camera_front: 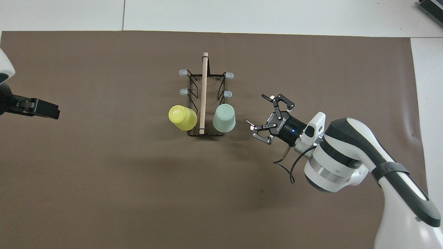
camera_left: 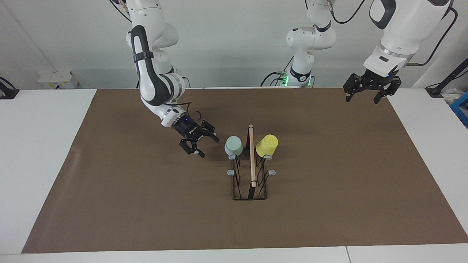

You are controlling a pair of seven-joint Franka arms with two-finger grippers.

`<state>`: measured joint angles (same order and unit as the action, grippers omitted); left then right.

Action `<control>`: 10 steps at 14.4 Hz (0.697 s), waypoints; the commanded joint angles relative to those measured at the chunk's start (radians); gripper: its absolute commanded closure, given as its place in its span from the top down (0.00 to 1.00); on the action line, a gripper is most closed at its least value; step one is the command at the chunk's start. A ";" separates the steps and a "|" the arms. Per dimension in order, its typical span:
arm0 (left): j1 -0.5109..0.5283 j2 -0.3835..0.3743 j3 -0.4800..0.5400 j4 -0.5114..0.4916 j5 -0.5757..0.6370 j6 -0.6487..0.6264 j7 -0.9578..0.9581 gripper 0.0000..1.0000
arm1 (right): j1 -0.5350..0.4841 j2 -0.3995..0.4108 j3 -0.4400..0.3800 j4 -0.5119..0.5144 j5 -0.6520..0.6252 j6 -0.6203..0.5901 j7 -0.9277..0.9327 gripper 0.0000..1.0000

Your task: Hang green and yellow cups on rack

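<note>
A: Hanging looks done: green cup [camera_left: 233,145] and yellow cup [camera_left: 266,145] are sitting on the rack [camera_left: 251,171] prongs nearest the robots.

B: Right end effector [camera_left: 199,143] is hovering beside the green cup, fingers apart, empty. Pulling clear sideways avoids nudging it. Left end effector [camera_left: 366,93] is waiting, fingers apart, over the table's left arm end.

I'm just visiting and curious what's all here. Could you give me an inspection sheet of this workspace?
Surface: brown mat on a white table.
Job's things: green cup and yellow cup hang upside down on the rack, one each side of its dowel.
Clutter: dark object on the table's corner; blue crate and plastic at the side.
Grippers: right gripper open, empty, over the mat beside the green cup; left gripper open, empty, waiting over the mat's edge.
Cables: black cable loops at the right wrist.
Surroundings: white wall.
</note>
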<state>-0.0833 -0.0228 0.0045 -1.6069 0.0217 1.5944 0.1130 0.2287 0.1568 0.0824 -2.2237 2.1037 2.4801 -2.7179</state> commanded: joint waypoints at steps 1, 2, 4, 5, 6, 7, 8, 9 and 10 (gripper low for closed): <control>0.007 -0.011 -0.001 -0.011 -0.002 -0.008 0.005 1.00 | -0.093 -0.013 0.010 0.038 -0.227 -0.001 -0.020 1.00; 0.007 -0.011 -0.001 -0.011 -0.002 -0.008 0.005 1.00 | -0.123 -0.017 0.010 0.056 -0.325 -0.006 0.006 1.00; 0.005 -0.011 -0.001 -0.011 -0.002 -0.008 0.005 1.00 | -0.170 -0.040 0.011 0.068 -0.506 -0.015 0.110 1.00; 0.005 -0.011 -0.001 -0.011 -0.002 -0.008 0.005 1.00 | -0.190 -0.048 0.010 0.071 -0.587 -0.036 0.178 1.00; 0.005 -0.011 -0.001 -0.011 -0.002 -0.008 0.005 1.00 | -0.207 -0.057 0.005 0.076 -0.670 -0.067 0.257 1.00; 0.005 -0.011 -0.001 -0.011 -0.002 -0.008 0.005 1.00 | -0.224 -0.071 0.005 0.076 -0.759 -0.081 0.330 1.00; 0.007 -0.011 -0.001 -0.011 -0.002 -0.008 0.005 1.00 | -0.235 -0.086 0.005 0.073 -0.837 -0.085 0.395 1.00; 0.007 -0.011 -0.001 -0.011 -0.002 -0.008 0.005 1.00 | -0.239 -0.103 0.005 0.070 -0.900 -0.092 0.461 1.00; 0.007 -0.011 -0.001 -0.011 -0.002 -0.008 0.005 1.00 | -0.241 -0.124 0.004 0.068 -0.954 -0.111 0.533 1.00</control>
<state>-0.0833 -0.0228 0.0045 -1.6069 0.0217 1.5943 0.1130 0.0022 0.0815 0.0792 -2.1389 1.2457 2.3999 -2.3023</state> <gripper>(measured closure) 0.000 0.000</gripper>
